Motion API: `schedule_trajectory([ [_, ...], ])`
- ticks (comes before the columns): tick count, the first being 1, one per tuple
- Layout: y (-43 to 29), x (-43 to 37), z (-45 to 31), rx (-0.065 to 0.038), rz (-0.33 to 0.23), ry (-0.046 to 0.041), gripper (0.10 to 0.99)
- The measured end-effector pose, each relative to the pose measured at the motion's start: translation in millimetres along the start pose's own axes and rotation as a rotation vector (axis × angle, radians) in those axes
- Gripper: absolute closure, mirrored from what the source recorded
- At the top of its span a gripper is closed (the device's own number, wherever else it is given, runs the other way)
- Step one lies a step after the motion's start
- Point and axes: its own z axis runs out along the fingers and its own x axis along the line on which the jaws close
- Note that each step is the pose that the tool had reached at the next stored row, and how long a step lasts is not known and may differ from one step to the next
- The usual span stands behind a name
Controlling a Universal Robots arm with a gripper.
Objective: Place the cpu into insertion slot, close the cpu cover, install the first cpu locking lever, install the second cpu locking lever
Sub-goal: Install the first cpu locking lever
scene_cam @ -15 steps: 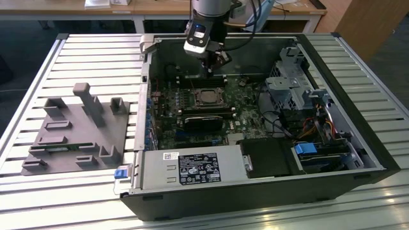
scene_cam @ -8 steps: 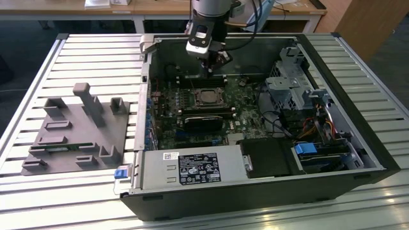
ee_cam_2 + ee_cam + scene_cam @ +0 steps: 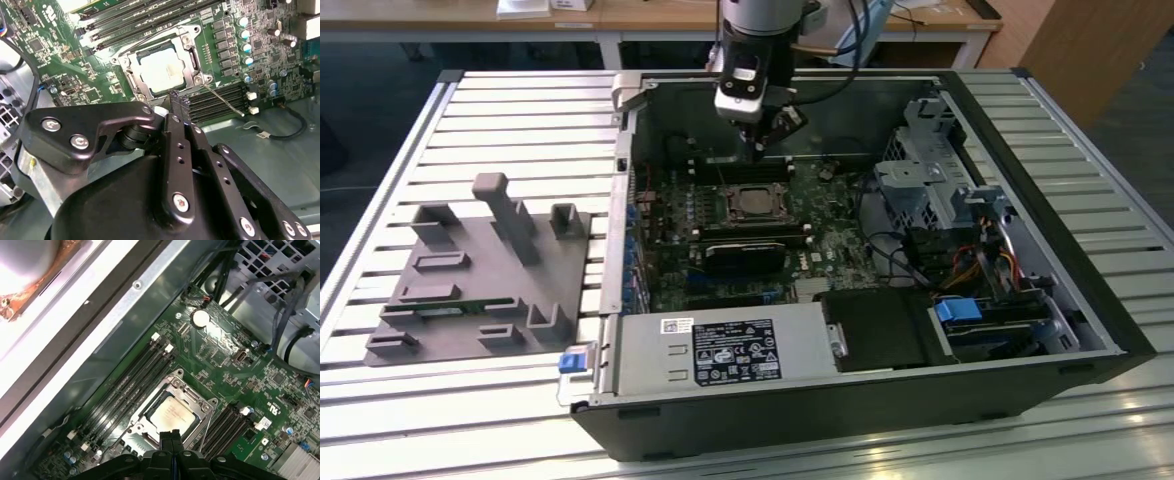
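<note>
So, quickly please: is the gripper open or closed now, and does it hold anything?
Gripper: jaws closed, with nothing held between them.

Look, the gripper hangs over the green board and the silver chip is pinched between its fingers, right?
Not quite. The gripper does hang over the green board, but the silver chip is not between its fingers: it lies on the board inside the metal frame of the cpu cover. The first wrist view shows this.
</note>
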Motion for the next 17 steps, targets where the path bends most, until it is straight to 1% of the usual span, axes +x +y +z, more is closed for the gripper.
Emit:
schedule_trajectory([
  [6, 0.0, 0.0, 0.0, -0.001, -0.05, 0.0017, 0.98],
  [15, 0.0, 0.0, 0.0, -0.002, -0.151, 0.0051, 0.98],
  [17, 0.0, 0.0, 0.0, -0.003, -0.187, 0.0064, 0.98],
])
